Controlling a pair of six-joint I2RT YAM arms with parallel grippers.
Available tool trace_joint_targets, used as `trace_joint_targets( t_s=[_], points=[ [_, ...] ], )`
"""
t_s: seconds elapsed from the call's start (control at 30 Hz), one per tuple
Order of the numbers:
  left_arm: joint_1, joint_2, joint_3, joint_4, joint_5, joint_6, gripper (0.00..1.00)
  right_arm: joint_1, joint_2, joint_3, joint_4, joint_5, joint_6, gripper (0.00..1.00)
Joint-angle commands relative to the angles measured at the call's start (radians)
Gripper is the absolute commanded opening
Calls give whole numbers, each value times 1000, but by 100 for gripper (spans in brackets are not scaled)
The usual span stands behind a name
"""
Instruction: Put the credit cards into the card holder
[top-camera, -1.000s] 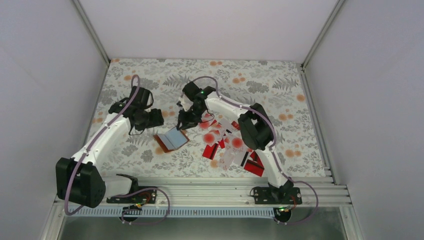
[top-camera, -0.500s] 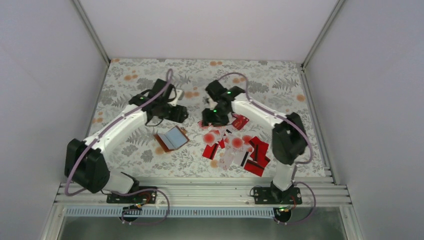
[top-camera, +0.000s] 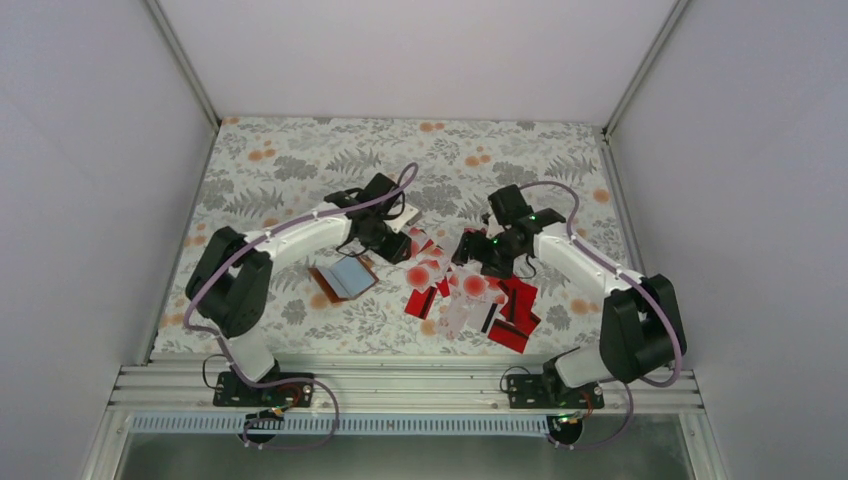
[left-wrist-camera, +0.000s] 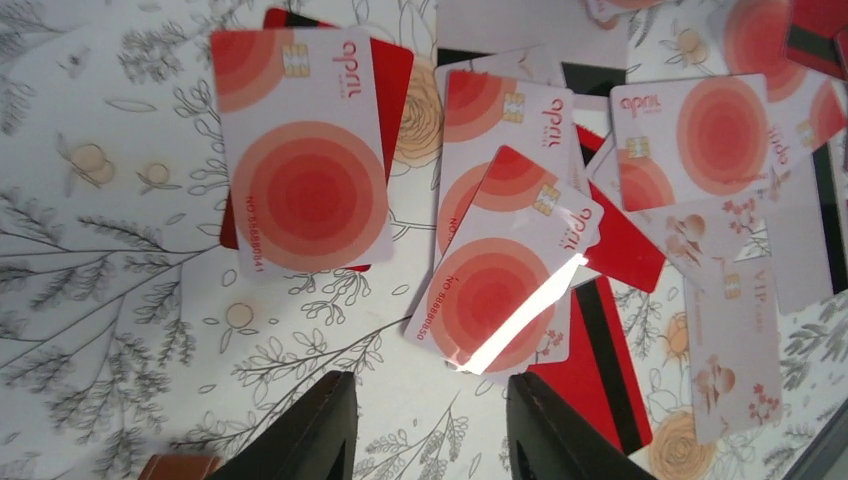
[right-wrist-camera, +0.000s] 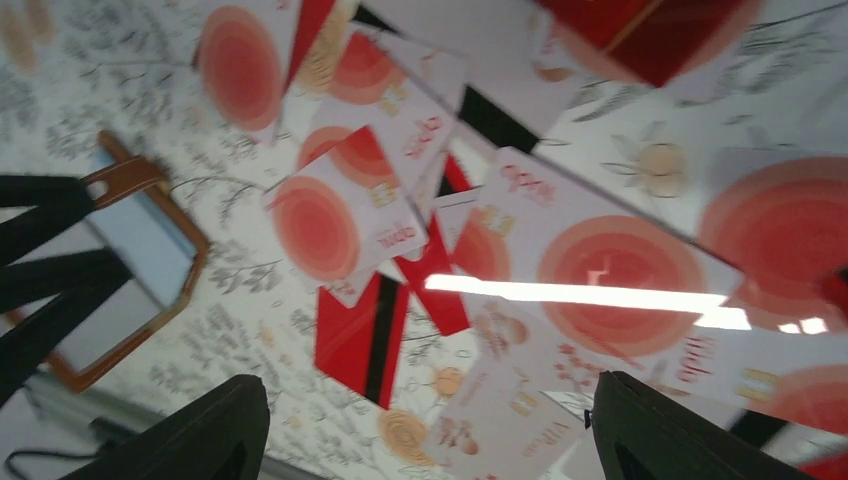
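The brown card holder (top-camera: 342, 277) lies open on the table, pale blue pocket up; it also shows in the right wrist view (right-wrist-camera: 130, 270). The credit cards (top-camera: 465, 295) are scattered to its right, some red with a dark stripe (right-wrist-camera: 365, 330), some white with red rings (left-wrist-camera: 300, 165). My left gripper (top-camera: 400, 245) hovers over the pile's left edge; in its wrist view the left gripper (left-wrist-camera: 430, 425) is open over bare table just short of a white card (left-wrist-camera: 500, 290). My right gripper (top-camera: 468, 250) (right-wrist-camera: 430, 425) stands wide open above the pile, holding nothing.
The floral tablecloth (top-camera: 300, 170) covers the whole work surface, which is walled by white panels on three sides. An aluminium rail (top-camera: 420, 385) with both arm bases runs along the near edge. A corner of the brown holder (left-wrist-camera: 175, 467) shows beside the left fingers.
The left arm swung right from beyond the holder to the pile's left edge, its jaws narrowing. The right gripper left the holder, moved right over the cards and opened wide.
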Motion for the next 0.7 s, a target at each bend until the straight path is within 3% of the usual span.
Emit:
trace_joint_targets(
  t_s=[0.0, 0.23, 0.53, 0.67],
  points=[
    [-11, 62, 16, 41, 55, -57, 35, -16, 4, -57, 203, -191, -53, 82],
    [-18, 145, 24, 44, 72, -74, 22, -51, 64, -66, 286, -288, -93, 82],
    [-24, 209, 64, 38, 98, -75, 20, -68, 117, -76, 303, -323, -115, 82],
    [-24, 231, 64, 40, 99, -75, 14, -75, 132, -80, 311, -332, -123, 82]
  ],
)
